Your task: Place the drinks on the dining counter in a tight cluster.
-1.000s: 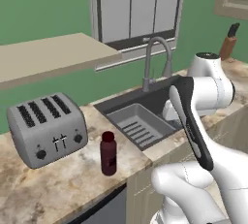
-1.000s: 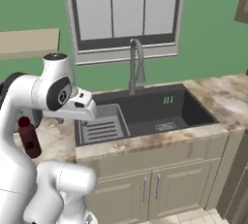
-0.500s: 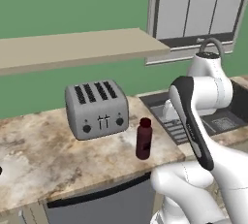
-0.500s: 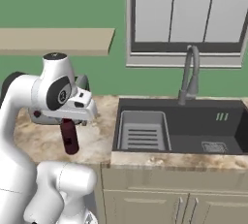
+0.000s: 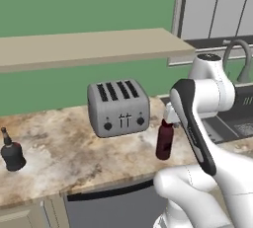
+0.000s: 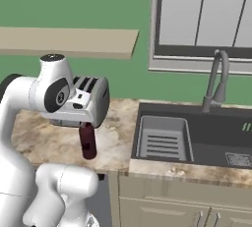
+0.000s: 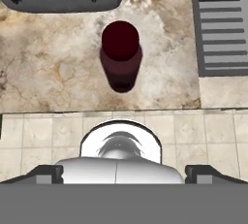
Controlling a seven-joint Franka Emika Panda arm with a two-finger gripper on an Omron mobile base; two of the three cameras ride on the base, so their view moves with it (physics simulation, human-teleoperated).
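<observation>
Seemingly, maroon bottle [image 7: 120, 56] bears no label.

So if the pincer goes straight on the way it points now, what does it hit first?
Most likely the maroon bottle: its cap sits near the middle of the hand view, with the open pincer looking down on it. Depth is unclear; slightly off line, it would meet the marbled counter instead.

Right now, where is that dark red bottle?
The dark red bottle stands upright on the marbled counter near its front edge, just in front of the toaster, with the sink to its right.
</observation>
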